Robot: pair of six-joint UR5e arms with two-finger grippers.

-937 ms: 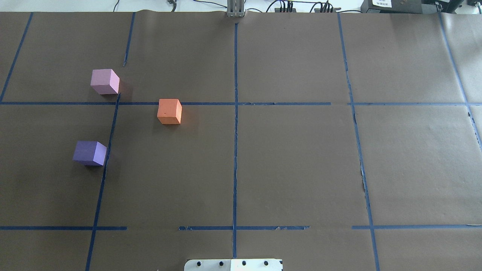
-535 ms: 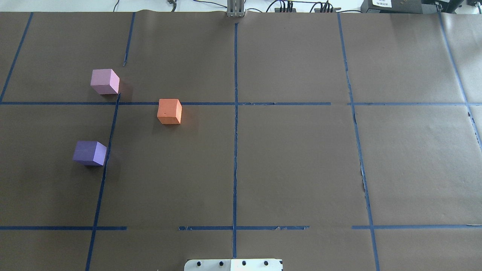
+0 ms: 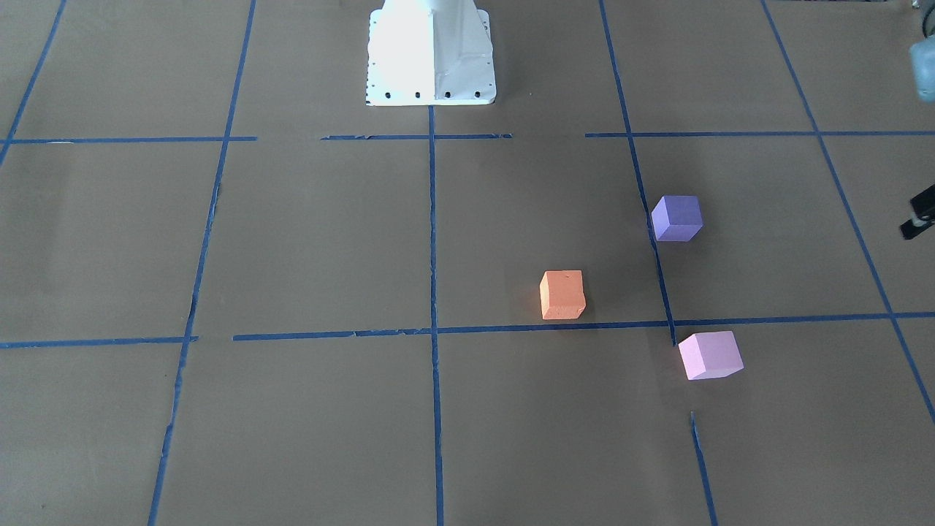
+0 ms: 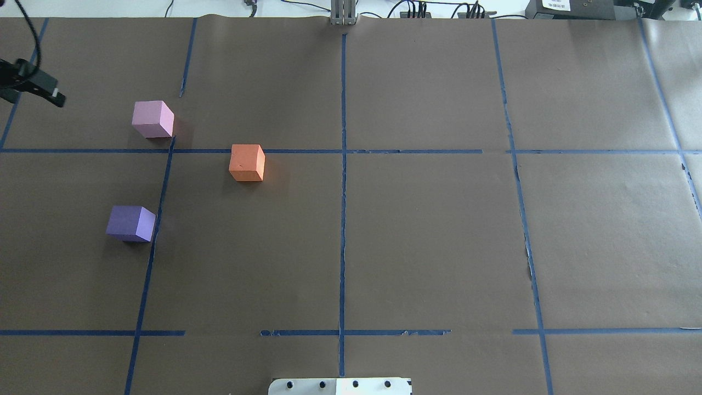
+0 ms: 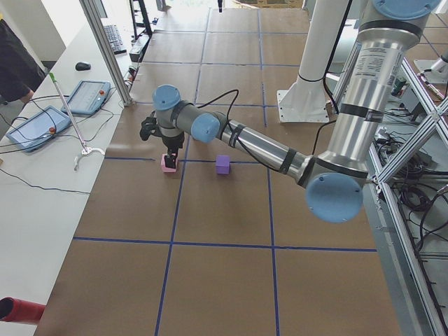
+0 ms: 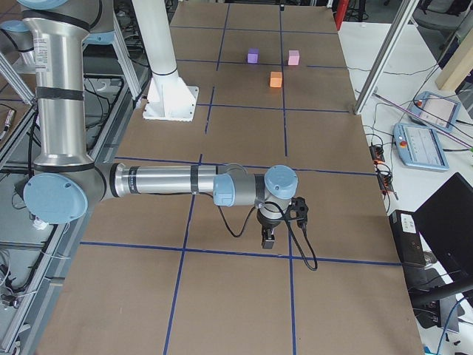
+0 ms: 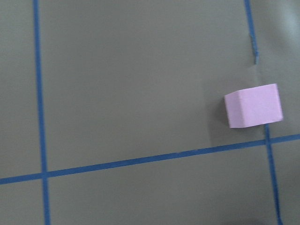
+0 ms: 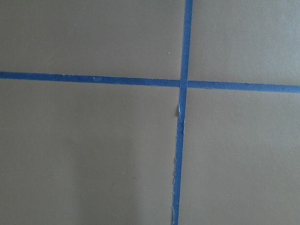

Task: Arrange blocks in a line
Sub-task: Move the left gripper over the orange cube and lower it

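Apart: orange block (image 4: 247, 162), purple (image 4: 131, 223), pink (image 4: 153, 119)

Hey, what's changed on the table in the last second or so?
The left hand has come into the overhead view at its left edge, left of the pink block. No block was taken hold of. The pink block, orange block and purple block lie where they were.
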